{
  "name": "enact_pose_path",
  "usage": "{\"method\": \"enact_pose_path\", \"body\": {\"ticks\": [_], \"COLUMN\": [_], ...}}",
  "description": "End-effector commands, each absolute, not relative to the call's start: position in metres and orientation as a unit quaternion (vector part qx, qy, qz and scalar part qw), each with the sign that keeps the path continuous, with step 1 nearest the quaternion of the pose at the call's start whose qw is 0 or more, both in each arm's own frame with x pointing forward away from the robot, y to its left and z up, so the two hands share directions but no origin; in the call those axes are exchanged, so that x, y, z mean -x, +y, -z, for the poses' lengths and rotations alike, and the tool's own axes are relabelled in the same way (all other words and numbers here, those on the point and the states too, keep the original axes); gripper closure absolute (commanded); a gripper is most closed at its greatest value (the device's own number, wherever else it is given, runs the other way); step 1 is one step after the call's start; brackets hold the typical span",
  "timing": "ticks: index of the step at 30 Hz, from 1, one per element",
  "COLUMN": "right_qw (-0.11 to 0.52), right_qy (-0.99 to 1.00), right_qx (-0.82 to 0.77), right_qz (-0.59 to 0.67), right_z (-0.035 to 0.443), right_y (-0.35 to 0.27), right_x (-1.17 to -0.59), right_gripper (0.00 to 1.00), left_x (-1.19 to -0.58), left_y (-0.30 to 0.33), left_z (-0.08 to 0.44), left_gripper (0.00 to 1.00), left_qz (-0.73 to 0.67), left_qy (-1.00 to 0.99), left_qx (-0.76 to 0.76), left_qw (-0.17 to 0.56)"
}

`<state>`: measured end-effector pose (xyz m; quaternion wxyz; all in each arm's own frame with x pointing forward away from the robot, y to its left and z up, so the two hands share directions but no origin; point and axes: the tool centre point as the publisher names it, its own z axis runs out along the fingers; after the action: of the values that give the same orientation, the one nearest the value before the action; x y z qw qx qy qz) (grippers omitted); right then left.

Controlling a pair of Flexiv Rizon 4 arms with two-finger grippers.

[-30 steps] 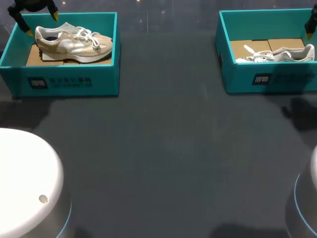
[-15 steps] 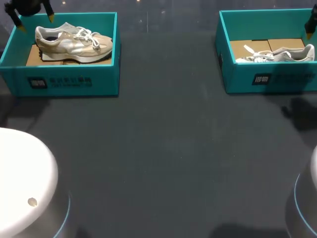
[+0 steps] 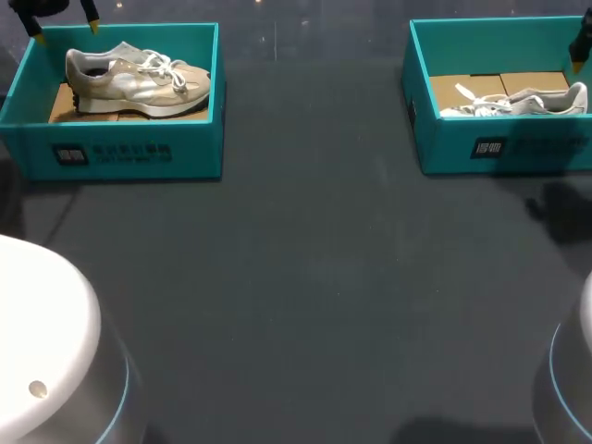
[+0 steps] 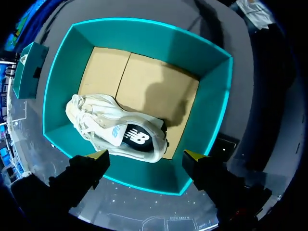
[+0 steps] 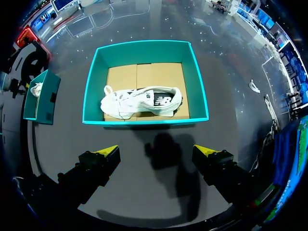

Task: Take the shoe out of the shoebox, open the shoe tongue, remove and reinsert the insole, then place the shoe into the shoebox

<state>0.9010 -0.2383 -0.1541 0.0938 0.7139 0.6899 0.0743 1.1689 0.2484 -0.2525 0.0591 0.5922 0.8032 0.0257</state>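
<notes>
Dark matte table (image 3: 305, 277) carries everything. The beige shoe (image 3: 139, 81) sits on its sole inside the left shoebox (image 3: 120, 153), on that box's cardboard floor, its heel toward the box's outer end and its toe toward the end that faces the table's middle.

It looks light, with a soft mesh upper that would give under pressure, a stiffer sole and loose laces that could snag. The heel collar, or the firm sides at midfoot, seems the surest place to pinch.

The left gripper (image 3: 65, 30) hangs over the box's far outer corner, fingers spread wide and holding nothing. Well apart from the left shoebox, across the table, a second shoebox (image 3: 504, 143) holds a white shoe (image 3: 518, 102). The right gripper (image 5: 156, 150) hovers short of that box, fingers likewise splayed and empty.

The left wrist view shows the shoe (image 4: 120, 130) lying close to the box wall nearest the fingers, with bare cardboard beyond it, which the head view hardly shows. The head view shows both boxes' spacing.
</notes>
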Motion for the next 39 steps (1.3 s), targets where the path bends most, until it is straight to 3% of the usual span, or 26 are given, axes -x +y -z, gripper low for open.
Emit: {"method": "enact_pose_path", "body": {"ticks": [1, 17, 19, 24, 28, 32, 36, 39], "right_qw": [0.095, 0.095, 0.095, 0.095, 0.095, 0.095, 0.095, 0.095], "right_qy": [0.690, 0.690, 0.690, 0.690, 0.690, 0.690, 0.690, 0.690], "right_qx": [-0.714, -0.714, -0.714, -0.714, -0.714, -0.714, -0.714, -0.714], "right_qz": [-0.074, -0.074, -0.074, -0.074, -0.074, -0.074, -0.074, -0.074], "right_z": [0.155, 0.155, 0.155, 0.155, 0.155, 0.155, 0.155, 0.155], "right_y": [-0.238, -0.238, -0.238, -0.238, -0.238, -0.238, -0.238, -0.238], "right_x": [-0.901, -0.901, -0.901, -0.901, -0.901, -0.901, -0.901, -0.901], "right_gripper": [0.00, 0.00, 0.00, 0.00, 0.00, 0.00, 0.00, 0.00], "left_x": [-1.186, -1.191, -1.188, -1.181, -1.178, -1.177, -1.178, -1.179], "left_y": [0.268, 0.276, 0.278, 0.277, 0.275, 0.272, 0.271, 0.270], "left_z": [0.259, 0.287, 0.290, 0.299, 0.306, 0.311, 0.318, 0.323], "left_gripper": [0.00, 0.00, 0.07, 0.04, 0.19, 0.21, 0.14, 0.16], "left_qz": [0.000, -0.021, -0.021, -0.022, -0.023, -0.023, -0.025, -0.025], "left_qy": [0.773, 0.752, 0.746, 0.738, 0.729, 0.723, 0.722, 0.722], "left_qx": [-0.633, -0.659, -0.665, -0.674, -0.684, -0.690, -0.691, -0.692], "left_qw": [0.051, 0.025, 0.024, 0.023, 0.023, 0.021, 0.020, 0.017]}}
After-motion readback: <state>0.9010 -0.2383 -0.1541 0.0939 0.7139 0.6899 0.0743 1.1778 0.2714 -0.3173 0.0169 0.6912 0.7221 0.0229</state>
